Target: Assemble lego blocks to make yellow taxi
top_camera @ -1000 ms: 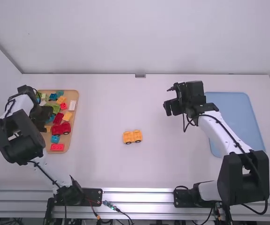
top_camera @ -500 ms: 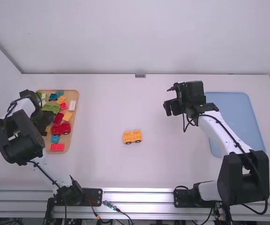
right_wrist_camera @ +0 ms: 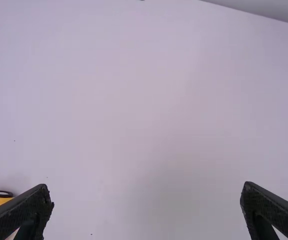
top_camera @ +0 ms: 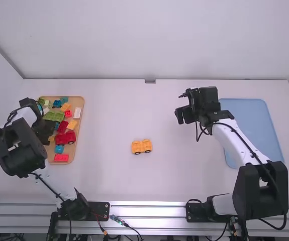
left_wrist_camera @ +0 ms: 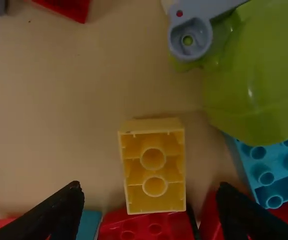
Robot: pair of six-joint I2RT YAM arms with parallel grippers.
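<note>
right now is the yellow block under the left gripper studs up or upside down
Upside down: the yellow block shows its hollow underside, with two round tubes facing the open left gripper.

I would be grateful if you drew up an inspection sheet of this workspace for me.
Surface: white table, a few dark specks.
Job's things: wheeled yellow base mid-table; yellow block in the wooden tray, underside up.
Clutter: red block, blue and green ones in that tray.
Left hand: open, above the yellow block.
Right hand: open, holding nothing.
Cables: loose by the left arm's base.
Surroundings: pale walls; hazards, nothing seen.
</note>
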